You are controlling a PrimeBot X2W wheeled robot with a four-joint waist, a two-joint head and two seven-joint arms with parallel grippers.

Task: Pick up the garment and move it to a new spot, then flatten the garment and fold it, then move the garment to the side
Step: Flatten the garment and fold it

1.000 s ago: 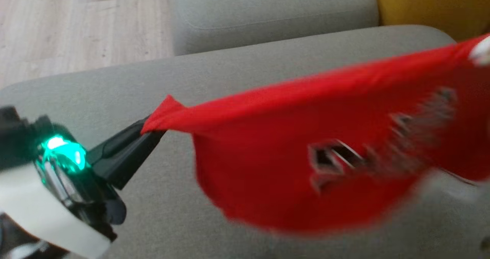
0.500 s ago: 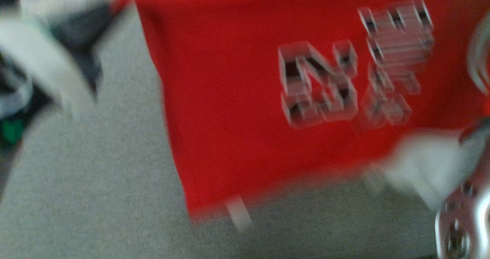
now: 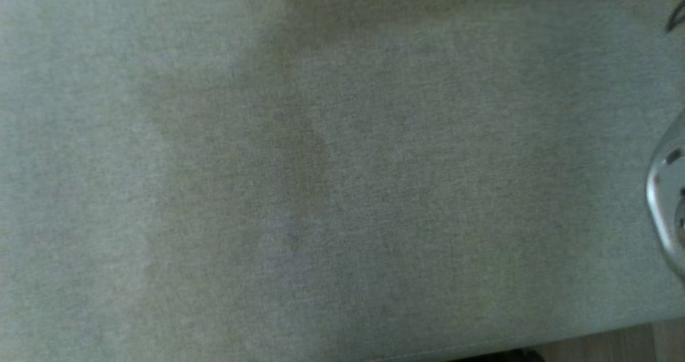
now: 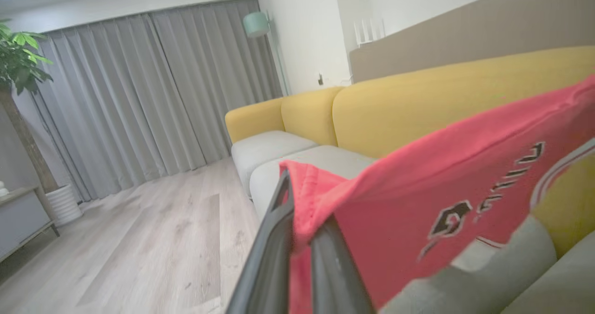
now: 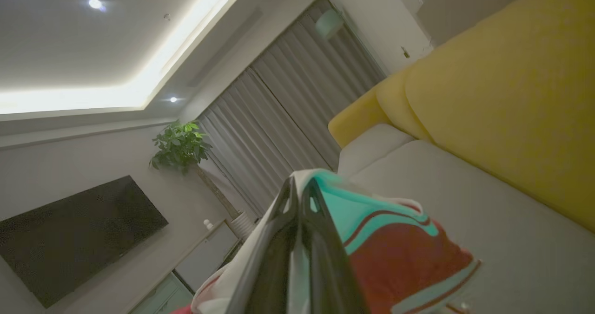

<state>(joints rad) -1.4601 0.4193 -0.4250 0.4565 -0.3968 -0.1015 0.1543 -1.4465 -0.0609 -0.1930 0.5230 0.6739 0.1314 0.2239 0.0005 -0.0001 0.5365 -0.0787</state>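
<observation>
Head camera swung down to the grey sofa seat (image 3: pixel 342 190).
Left end effector (image 4: pixel 302 207) and right end effector (image 5: pixel 299 188) pinch the red shirt (image 4: pixel 441 188) tight, held up at the right of the left wrist view. A thin corner may slip, dropping it crumpled.

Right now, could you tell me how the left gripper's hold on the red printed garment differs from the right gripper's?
The left gripper pinches a plain red corner of the red printed garment; the right gripper pinches a white part. From the left gripper the cloth spreads flat; at the right gripper it bunches. Both are shut on it.
</observation>
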